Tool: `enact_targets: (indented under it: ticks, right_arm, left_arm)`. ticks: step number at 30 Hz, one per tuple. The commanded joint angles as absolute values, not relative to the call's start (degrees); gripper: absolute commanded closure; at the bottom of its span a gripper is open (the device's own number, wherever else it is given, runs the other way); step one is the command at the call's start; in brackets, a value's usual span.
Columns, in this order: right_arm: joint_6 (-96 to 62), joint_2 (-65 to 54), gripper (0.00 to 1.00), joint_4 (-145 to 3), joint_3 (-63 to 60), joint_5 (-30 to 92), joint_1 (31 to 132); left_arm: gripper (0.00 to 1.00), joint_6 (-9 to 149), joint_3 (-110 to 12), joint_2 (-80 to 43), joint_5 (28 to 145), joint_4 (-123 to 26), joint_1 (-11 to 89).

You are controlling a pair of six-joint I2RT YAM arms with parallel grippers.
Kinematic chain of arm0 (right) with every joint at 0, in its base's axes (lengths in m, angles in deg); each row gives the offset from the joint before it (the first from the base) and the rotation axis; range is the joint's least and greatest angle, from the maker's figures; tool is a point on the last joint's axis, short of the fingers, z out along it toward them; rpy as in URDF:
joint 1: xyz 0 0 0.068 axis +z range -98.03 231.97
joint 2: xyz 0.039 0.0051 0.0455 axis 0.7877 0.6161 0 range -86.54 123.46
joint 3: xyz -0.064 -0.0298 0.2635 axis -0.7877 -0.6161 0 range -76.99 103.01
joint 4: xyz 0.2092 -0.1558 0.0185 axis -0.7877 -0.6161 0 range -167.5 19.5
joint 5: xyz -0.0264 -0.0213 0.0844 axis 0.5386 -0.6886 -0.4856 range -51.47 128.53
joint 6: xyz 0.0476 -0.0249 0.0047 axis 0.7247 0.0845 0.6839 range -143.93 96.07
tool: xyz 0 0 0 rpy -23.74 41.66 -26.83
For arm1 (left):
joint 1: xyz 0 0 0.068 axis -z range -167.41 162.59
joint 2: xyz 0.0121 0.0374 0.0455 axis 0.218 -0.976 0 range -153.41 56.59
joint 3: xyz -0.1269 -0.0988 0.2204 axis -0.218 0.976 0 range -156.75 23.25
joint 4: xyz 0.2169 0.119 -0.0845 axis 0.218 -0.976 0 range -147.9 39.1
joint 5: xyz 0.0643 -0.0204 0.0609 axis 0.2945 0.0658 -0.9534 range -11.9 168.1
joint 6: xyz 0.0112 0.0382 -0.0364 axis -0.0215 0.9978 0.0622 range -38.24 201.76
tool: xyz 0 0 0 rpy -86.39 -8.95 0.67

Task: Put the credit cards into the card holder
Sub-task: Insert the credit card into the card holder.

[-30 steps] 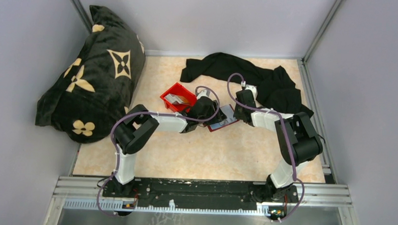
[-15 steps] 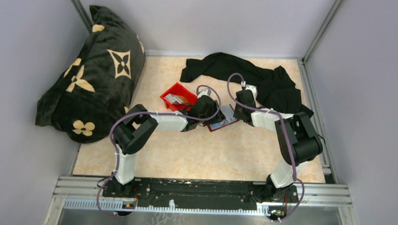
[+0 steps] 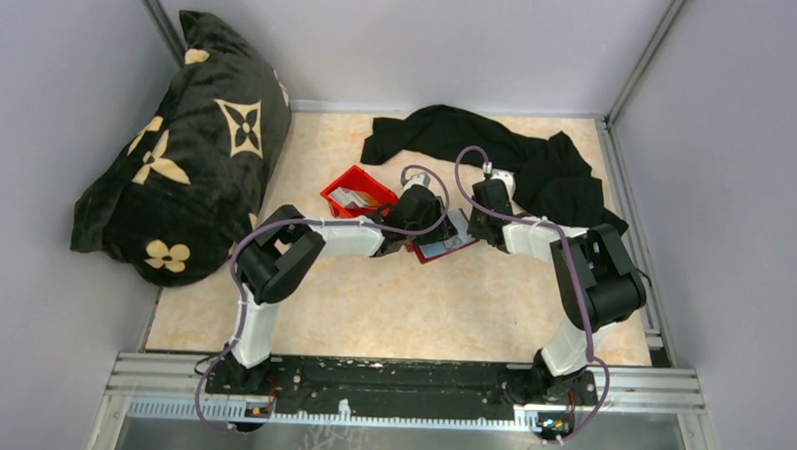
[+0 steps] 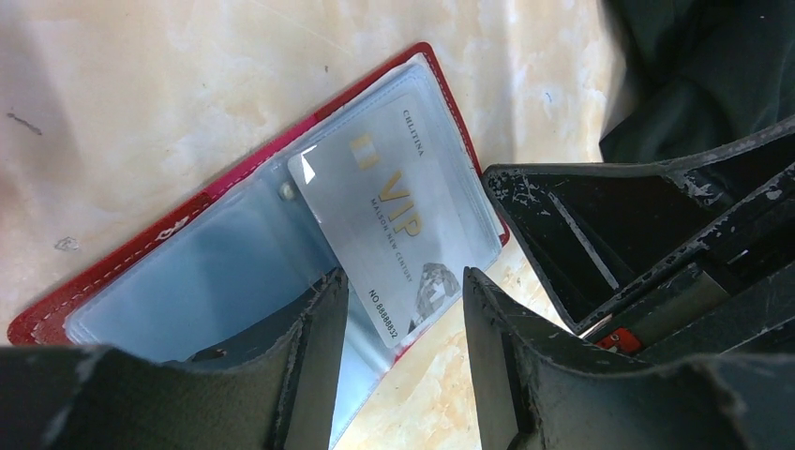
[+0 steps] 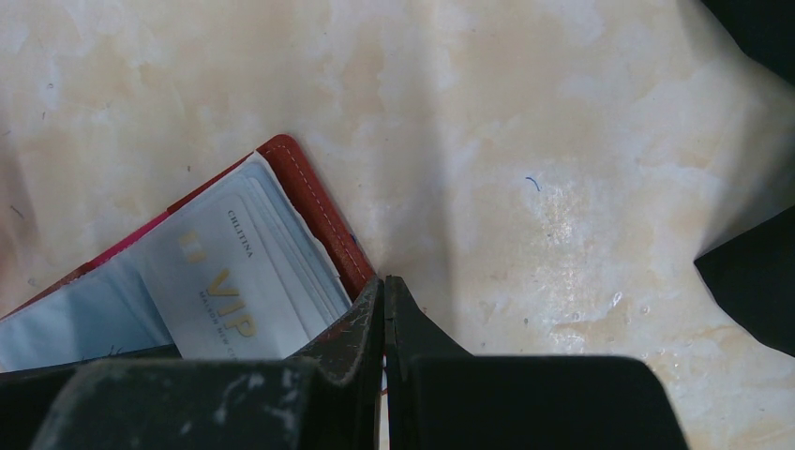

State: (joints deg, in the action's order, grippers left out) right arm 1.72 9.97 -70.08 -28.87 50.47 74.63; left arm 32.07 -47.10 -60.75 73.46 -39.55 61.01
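The card holder (image 4: 178, 272) lies opened flat on the table (image 5: 562, 141), its dark red border facing down and its clear, pale pockets facing up. The left gripper (image 4: 403, 278) hangs low over it with its jaws moderately apart. The near end of one credit card (image 4: 394, 225) lies in the gap between them. I cannot tell whether either finger touches the card.

The card is silver-white with gold "VIP" lettering. It sits tilted across one half of the holder, one corner reaching the fold near the small metal snap. Whether it is tucked inside a pocket or only lies on top cannot be made out.

The right gripper (image 5: 384, 286) has its jaws pressed together with nothing between them. Its tips are at the holder's outer red edge, on the side where the card lies.

In the overhead view the holder (image 3: 444, 249) is mid-table, between the two wrists. Just to its left stands a red bin (image 3: 357, 194) holding some pale flat pieces (image 3: 350, 196), too small to identify. A black cloth (image 3: 477, 143) is heaped along the far edge, and a big dark cushion (image 3: 192, 148) with cream flower shapes leans in the far left corner.
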Motion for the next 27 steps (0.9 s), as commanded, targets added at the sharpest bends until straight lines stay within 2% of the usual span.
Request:
enact_targets:
  ticks: [1,14,27]
  right_arm:
    - [2.5,13.8,1.0,-76.0,-31.3,44.8,76.3]
    - [2.9,13.5,1.0,-75.8,-31.9,44.8,77.2]
    - [3.5,12.9,1.0,-76.3,-31.7,45.1,79.5]
  left_arm:
    - [0.45,32.4,-48.6,-63.0,73.9,-42.3,61.6]
    - [0.45,32.0,-52.4,-64.5,73.8,-43.1,62.4]
    - [0.45,32.4,-50.9,-62.7,72.2,-43.5,62.4]
